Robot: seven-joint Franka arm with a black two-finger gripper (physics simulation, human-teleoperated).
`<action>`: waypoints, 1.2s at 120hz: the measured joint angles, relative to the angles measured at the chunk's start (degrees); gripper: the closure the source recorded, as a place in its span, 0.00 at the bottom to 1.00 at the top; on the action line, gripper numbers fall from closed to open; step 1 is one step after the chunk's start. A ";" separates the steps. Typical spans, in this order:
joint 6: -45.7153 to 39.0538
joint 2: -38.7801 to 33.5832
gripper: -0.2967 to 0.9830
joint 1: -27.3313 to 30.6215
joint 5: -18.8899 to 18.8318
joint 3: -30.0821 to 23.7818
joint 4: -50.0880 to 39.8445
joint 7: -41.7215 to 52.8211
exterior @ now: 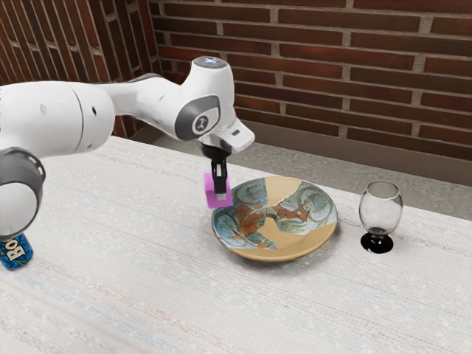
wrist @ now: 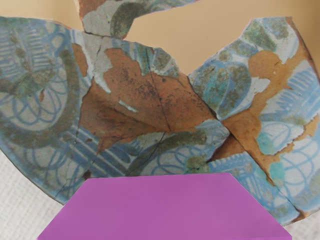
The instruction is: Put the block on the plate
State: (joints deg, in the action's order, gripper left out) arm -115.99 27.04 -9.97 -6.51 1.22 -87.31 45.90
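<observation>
Block, a purple one, sits between my fingers, which are closed on it from both sides. I have it raised at the near-arm rim of the patterned plate. Past the plate, toward the exterior view's right, a clear glass stands upright on the pale tabletop. Well apart, at the exterior view's left, I see a blue can partly behind the arm, and a brick wall rises behind everything.

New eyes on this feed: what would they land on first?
Probably the bright magenta block, held in the gripper by the plate's edge on the exterior view's left. Next, the wide plate on the table, patterned in blue, rust and tan like patched shards. After that, perhaps the clear glass with its black foot, standing beyond the plate toward the exterior view's right.
</observation>
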 joint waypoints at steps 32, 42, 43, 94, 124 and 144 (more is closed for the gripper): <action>0.99 1.93 0.46 -0.75 -1.88 -6.13 2.64 -4.05; 1.11 4.04 0.46 -0.42 -2.68 -8.39 4.49 -5.16; 1.12 4.27 0.46 -0.35 -2.75 -8.69 4.69 -5.26; -1.11 13.68 0.46 7.07 -12.34 -22.41 12.19 -9.22; -2.47 16.03 0.42 8.46 -14.86 -23.43 13.27 -10.07; -0.75 14.75 0.32 8.55 -15.80 -24.05 13.75 -10.62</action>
State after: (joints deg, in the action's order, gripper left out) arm -116.74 41.79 -1.42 -22.31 -22.82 -73.56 35.27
